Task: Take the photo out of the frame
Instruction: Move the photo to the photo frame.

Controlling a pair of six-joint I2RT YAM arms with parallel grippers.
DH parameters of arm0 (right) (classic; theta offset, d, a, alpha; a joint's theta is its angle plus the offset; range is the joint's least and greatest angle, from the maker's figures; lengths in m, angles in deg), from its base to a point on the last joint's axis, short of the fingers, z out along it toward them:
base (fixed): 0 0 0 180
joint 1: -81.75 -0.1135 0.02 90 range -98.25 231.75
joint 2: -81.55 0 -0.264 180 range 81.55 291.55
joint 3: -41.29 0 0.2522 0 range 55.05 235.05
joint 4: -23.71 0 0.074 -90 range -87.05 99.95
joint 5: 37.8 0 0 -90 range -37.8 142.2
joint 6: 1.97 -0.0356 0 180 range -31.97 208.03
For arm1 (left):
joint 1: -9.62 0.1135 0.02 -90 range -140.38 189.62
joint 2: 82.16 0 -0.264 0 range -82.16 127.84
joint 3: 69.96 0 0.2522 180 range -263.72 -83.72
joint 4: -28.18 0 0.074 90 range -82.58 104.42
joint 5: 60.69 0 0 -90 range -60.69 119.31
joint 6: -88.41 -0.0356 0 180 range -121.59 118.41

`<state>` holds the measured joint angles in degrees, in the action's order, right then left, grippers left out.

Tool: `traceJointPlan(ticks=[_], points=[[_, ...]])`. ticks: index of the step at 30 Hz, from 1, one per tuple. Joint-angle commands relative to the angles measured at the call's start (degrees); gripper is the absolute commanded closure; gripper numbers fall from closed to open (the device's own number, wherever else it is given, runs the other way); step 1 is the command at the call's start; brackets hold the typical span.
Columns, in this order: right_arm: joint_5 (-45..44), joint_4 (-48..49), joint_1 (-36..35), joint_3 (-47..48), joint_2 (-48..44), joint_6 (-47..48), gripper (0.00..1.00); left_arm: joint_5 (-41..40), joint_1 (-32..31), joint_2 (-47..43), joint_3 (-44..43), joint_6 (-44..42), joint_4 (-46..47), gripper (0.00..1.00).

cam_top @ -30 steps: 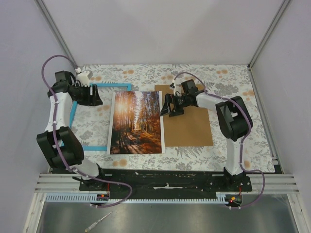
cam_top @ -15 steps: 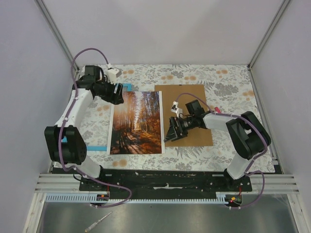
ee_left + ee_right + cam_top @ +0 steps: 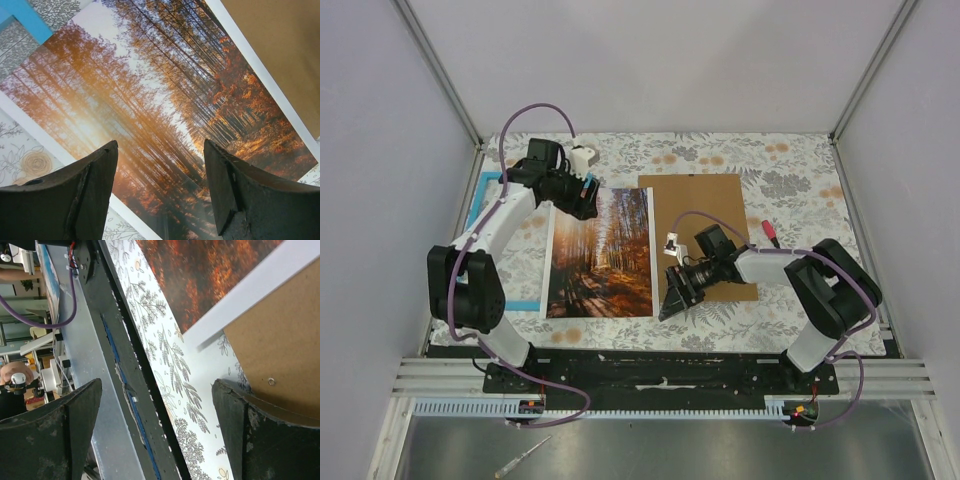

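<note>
My left hand [image 3: 160,147], fingers parted and empty, hangs over the upper left corner of the photo [image 3: 600,255], which lies face up mid-picture beside the blue frame [image 3: 523,305] at left. My right hand [image 3: 670,300], wide and empty, hovers lower right of the photo. I judge a low sweep could crease it.

The left arm [image 3: 498,215] apparently hides much of the frame [image 3: 523,305].

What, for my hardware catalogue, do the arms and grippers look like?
The left arm and right arm have white links, black joint housings and a looping purple cable each. The left gripper and right gripper have black, wedge-shaped, scuffed fingers.
</note>
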<state>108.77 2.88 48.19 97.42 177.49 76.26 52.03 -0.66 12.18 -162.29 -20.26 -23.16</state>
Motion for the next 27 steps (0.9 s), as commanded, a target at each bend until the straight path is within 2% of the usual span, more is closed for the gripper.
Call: traceJointPlan(ticks=[1, 12, 27], points=[[-2.08, 5.13, -0.1, -2.55, -1.9, -0.53, 0.02, -1.01, -1.75, 0.93, 1.22, 2.42, 4.44, 0.24], [-5.95, 8.21, -1.68, -0.54, 3.99, -8.53, 0.02, -2.94, -2.72, 1.46, 1.57, 3.56, 5.85, 0.24], [-3.49, 10.32, -2.91, 2.28, 7.33, -14.33, 0.02, -2.15, -2.73, -0.13, 4.12, 5.49, 7.88, 0.24]])
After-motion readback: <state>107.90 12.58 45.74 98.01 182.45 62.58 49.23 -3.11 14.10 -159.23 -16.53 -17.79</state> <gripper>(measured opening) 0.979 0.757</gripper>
